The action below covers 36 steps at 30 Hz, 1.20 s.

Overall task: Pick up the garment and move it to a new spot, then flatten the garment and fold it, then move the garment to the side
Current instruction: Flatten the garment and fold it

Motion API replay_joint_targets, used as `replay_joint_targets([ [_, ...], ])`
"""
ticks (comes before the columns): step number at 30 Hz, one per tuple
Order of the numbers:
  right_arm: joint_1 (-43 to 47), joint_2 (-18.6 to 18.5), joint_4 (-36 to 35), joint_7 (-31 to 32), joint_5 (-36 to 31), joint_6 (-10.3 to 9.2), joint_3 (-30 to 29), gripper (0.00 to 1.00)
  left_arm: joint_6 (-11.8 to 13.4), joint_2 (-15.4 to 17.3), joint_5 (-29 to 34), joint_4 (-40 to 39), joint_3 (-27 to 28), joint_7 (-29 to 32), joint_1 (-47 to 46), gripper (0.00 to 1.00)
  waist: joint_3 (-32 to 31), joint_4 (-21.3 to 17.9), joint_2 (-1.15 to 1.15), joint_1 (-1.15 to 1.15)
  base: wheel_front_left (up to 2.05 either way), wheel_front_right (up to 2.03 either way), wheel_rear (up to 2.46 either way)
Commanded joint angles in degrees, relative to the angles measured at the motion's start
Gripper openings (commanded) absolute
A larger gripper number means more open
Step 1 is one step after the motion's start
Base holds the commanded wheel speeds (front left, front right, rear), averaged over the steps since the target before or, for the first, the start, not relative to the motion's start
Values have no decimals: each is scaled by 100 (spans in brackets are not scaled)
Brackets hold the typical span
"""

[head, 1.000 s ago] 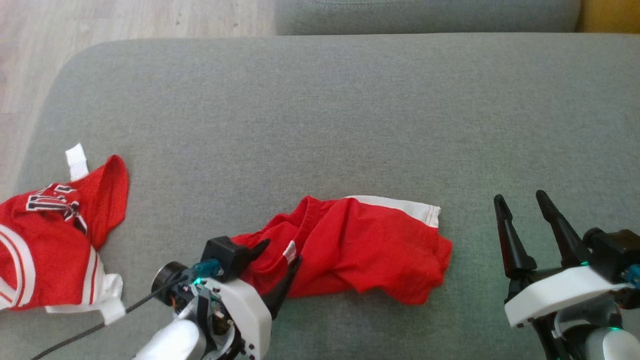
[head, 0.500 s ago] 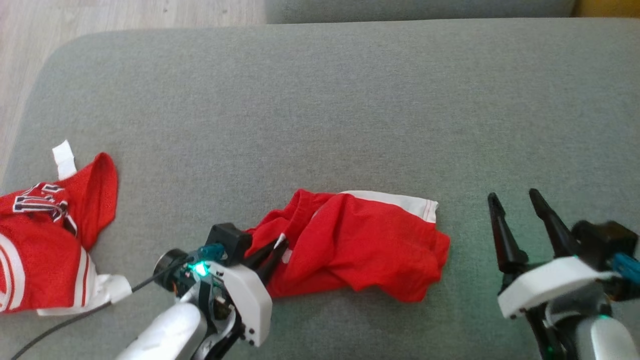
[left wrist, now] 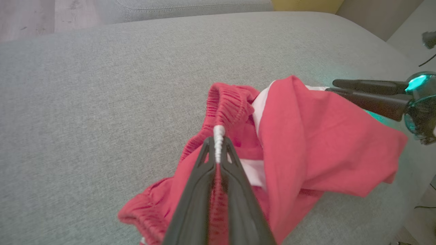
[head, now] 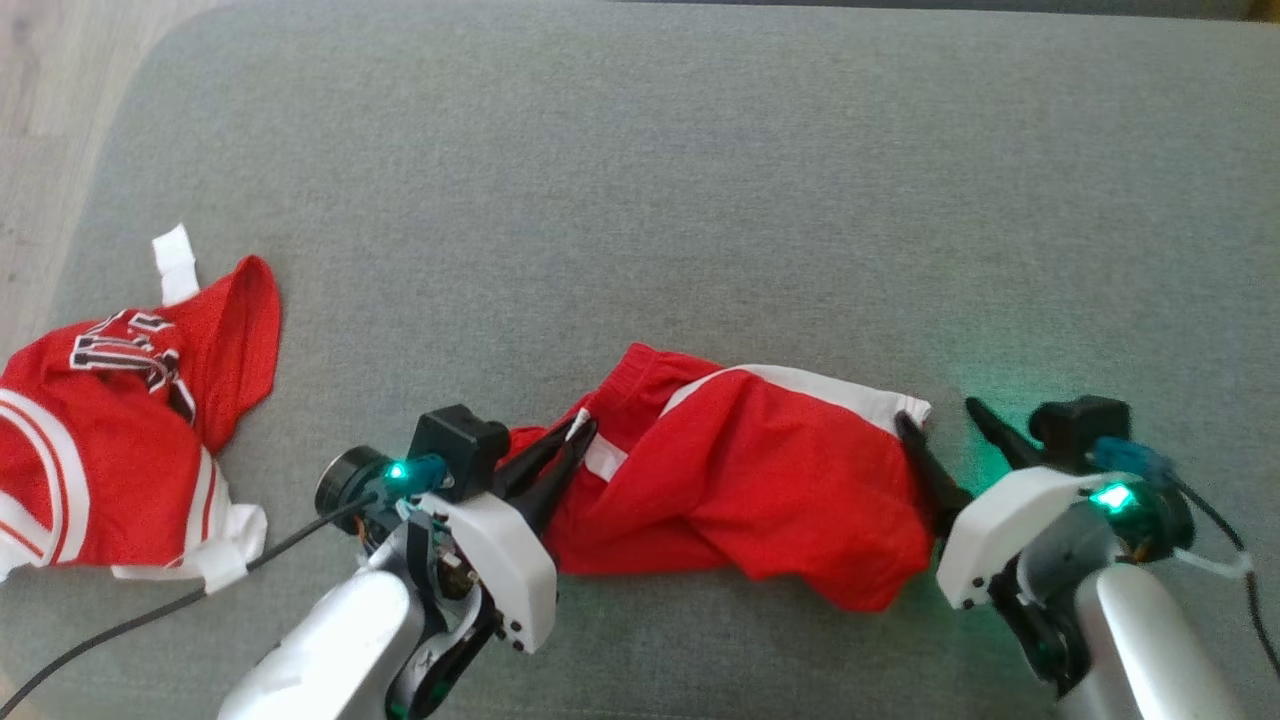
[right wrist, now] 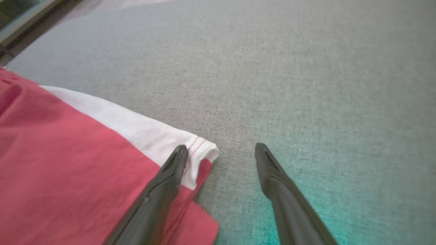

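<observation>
Red shorts (head: 740, 480) with a white side stripe lie crumpled on the grey sofa cushion (head: 640, 200). My left gripper (head: 578, 440) is shut on the shorts' elastic waistband (left wrist: 226, 105) at their left end, pinching a white tag. At the right end my right gripper (head: 940, 420) stands open beside the white-hemmed leg corner (right wrist: 201, 151). Its left finger (right wrist: 172, 170) rests over that hem and its right finger (right wrist: 269, 170) is over bare cushion. The left wrist view has the right gripper (left wrist: 368, 92) at the shorts' far side.
A red jersey (head: 110, 430) with white trim and lettering lies at the cushion's left edge. A black cable (head: 150, 615) runs from my left wrist. Pale wood floor (head: 40, 100) lies beyond the cushion's rounded left corner.
My left gripper closed on the shorts' waistband. My right gripper moved left up to the shorts' right corner. The head camera tilted, shifting the whole picture.
</observation>
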Motion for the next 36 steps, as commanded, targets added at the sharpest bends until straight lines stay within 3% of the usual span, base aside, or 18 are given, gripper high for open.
replay_joint_targets([
  [1,-195,-92,-111,53,24,-3,191,100,10,57,40,-210,288,-55,-270,0,20,25,0,-1,0,0,0],
  [7,-313,-288,255,551,253,-3,605,100,45,51,9,-240,314,-147,-245,0,37,59,0,-1,0,0,0],
  [8,-323,-339,267,644,261,-3,703,91,50,47,-8,-240,324,-163,-235,0,36,56,0,-1,0,0,0],
  [9,-335,-380,267,714,286,-3,787,44,61,45,-21,-245,344,-194,-229,0,34,51,0,-1,0,0,0],
  [10,-339,-404,266,789,343,-3,864,6,71,49,-28,-248,362,-221,-224,0,29,44,0,-1,0,0,0],
  [11,-342,-429,248,855,407,-3,936,0,81,45,-54,-252,386,-247,-212,0,23,38,0,-1,0,0,0],
  [15,-383,-546,49,779,560,-3,913,0,110,32,-148,-385,552,-506,-186,0,-63,24,0,-1,0,0,0],
  [21,-365,-606,-816,145,453,-3,233,0,188,78,-233,-1002,923,-1033,-176,0,-350,-10,0,-1,0,0,0],
  [28,-356,-614,-2608,-190,79,-3,-549,0,332,248,-235,-2085,1485,-1400,-441,0,-719,-104,0,-1,0,0,0],
  [36,-771,-785,-4767,324,-339,-3,-1220,0,467,566,-81,-3058,2083,-1263,-1272,0,-875,-228,0,-1,0,0,0],
])
